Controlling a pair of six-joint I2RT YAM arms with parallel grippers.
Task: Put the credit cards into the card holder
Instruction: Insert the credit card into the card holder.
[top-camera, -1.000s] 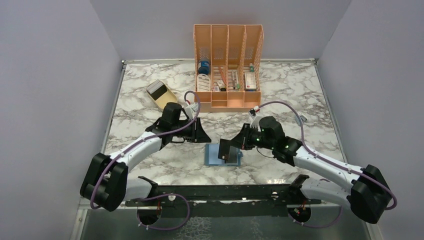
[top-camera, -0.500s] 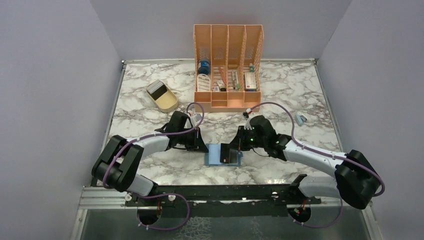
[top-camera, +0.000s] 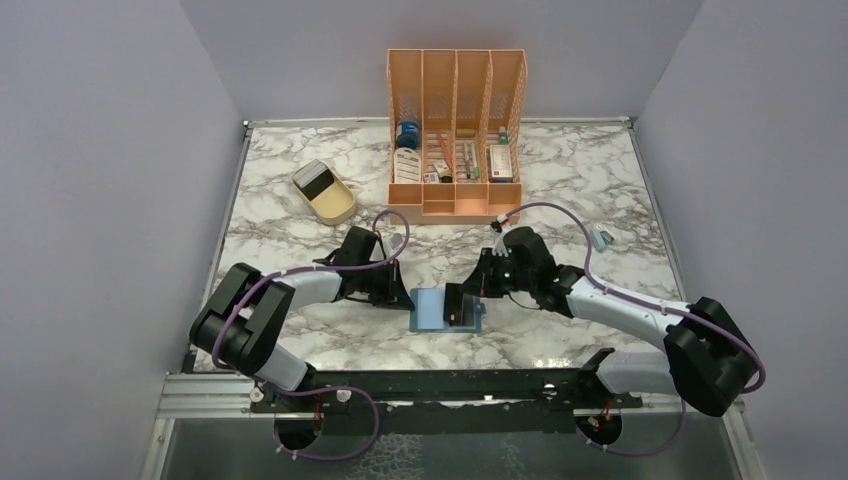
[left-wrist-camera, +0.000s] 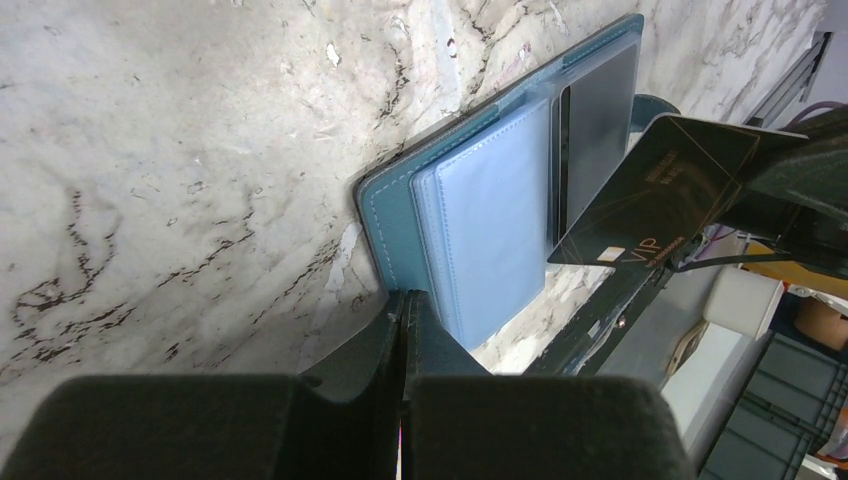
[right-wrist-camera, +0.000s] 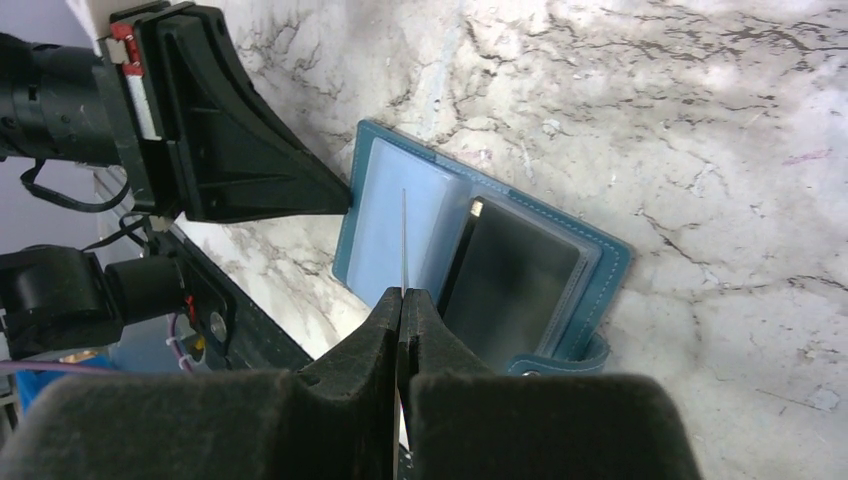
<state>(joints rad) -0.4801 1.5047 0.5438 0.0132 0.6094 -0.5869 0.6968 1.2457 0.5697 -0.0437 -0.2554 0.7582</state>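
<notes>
The teal-blue card holder (top-camera: 428, 310) lies open on the marble, light-blue pocket (left-wrist-camera: 495, 215) on one half. The other half's pocket holds a dark card (right-wrist-camera: 515, 280). My right gripper (top-camera: 470, 297) is shut on a dark credit card (top-camera: 458, 305) marked VIP (left-wrist-camera: 660, 195). It holds the card tilted over the holder's middle. In the right wrist view that card shows edge-on as a thin line (right-wrist-camera: 403, 240) above the gripper (right-wrist-camera: 402, 295). My left gripper (left-wrist-camera: 403, 297) is shut, holding nothing, with its tips resting against the holder's left edge (top-camera: 407, 297).
An orange slotted organiser (top-camera: 455, 130) full of small items stands at the back. Behind the left arm a beige tray (top-camera: 335, 205) holds a dark card (top-camera: 318, 181). A small teal object (top-camera: 600, 238) lies at the right. The black rail (top-camera: 430, 385) borders the near edge.
My left gripper shut and came down to the holder's left edge. My right gripper shifted slightly, keeping the card over the holder.
</notes>
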